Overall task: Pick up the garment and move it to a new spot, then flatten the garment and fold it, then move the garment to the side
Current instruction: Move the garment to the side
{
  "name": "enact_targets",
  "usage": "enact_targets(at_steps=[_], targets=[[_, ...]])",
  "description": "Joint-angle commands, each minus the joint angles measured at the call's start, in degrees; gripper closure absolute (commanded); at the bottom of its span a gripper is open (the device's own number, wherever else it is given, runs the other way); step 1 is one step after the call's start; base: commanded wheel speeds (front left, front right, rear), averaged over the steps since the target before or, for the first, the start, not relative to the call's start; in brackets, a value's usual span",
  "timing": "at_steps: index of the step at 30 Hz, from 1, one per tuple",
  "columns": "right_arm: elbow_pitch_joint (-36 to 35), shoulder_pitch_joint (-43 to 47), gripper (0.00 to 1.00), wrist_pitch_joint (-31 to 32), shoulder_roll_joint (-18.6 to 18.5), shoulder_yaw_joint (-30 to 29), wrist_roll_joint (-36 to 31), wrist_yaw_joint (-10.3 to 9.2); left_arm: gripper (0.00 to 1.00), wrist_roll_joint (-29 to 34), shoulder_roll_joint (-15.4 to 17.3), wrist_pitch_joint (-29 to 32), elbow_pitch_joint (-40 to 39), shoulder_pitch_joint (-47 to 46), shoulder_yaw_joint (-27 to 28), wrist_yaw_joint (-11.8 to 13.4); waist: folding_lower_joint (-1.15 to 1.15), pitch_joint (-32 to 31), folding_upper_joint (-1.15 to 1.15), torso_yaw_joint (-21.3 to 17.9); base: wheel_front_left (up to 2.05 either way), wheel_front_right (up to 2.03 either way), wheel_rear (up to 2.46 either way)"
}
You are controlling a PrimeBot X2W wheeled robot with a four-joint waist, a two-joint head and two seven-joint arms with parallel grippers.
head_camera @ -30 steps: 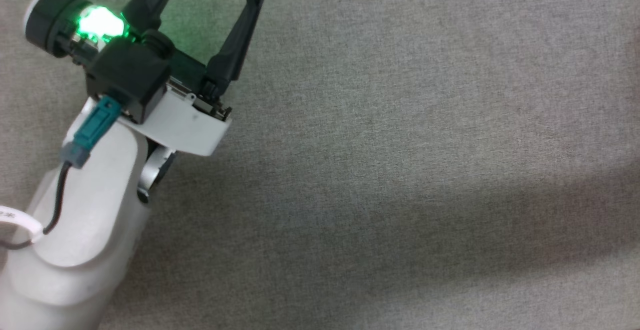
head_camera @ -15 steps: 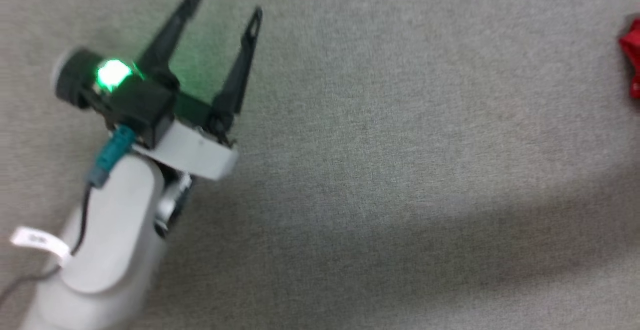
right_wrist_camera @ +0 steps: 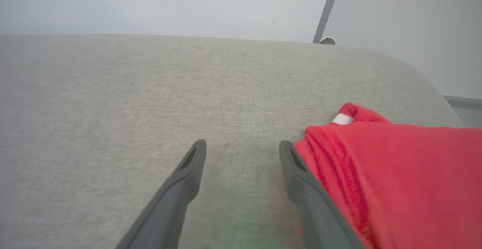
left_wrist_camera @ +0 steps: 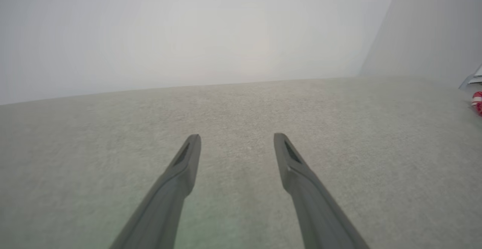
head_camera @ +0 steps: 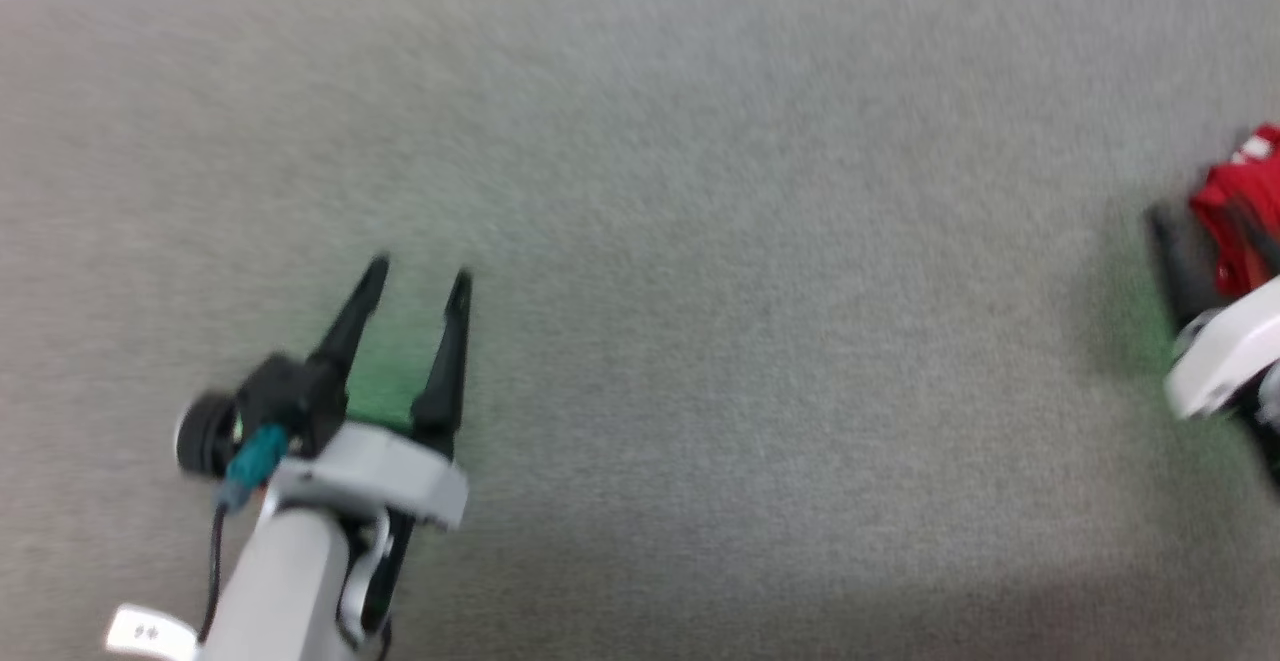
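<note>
We judged the garment (right_wrist_camera: pixel 395 166) soft, light, best pinched at a fold; left gripper (left_wrist_camera: pixel 237 139) and right gripper (right_wrist_camera: pixel 243 145) stood spread, empty.

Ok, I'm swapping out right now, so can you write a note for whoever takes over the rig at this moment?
Left gripper: open, empty, over the bare grey surface, well away from the garment.
Right gripper: open, nothing between its fingers; the garment lies against the outside of one finger.
Garment: folded in layers on the surface, near its rounded end.
Done: the garment is folded, set at the right side and let go.
Left: nothing but drawing the open grippers back.
</note>
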Motion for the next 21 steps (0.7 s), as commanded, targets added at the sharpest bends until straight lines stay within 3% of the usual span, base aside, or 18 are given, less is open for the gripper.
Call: enact_targets(at_steps=[1,6,11,21], targets=[[-0.2,2.2,0.00,-1.0,0.9,0.9,0.6,-0.06,0.00,-0.3,-0.4,0.0,0.6,2.1,0.8,-0.4,0.00,-7.7,0.00,5.2,0.00,0.00,0.00],[-1.7,6.4,0.00,-3.7,5.3,4.1,-0.4,-0.06,0.00,-0.1,-1.4,0.0,3.6,6.9,4.3,-0.7,0.00,-12.7,0.00,6.9,0.00,0.00,0.00],[-3.4,9.5,0.00,-6.1,8.4,3.6,-1.0,-0.06,0.00,0.7,-1.9,0.0,5.0,10.3,6.4,-1.3,0.00,-16.8,0.00,7.4,0.00,0.00,0.00],[-10.7,18.4,0.00,-7.3,9.1,-6.6,-5.1,-0.06,0.00,1.8,-2.8,0.0,4.2,14.6,8.7,-2.7,0.00,-21.3,0.00,6.5,0.00,0.00,0.00]])
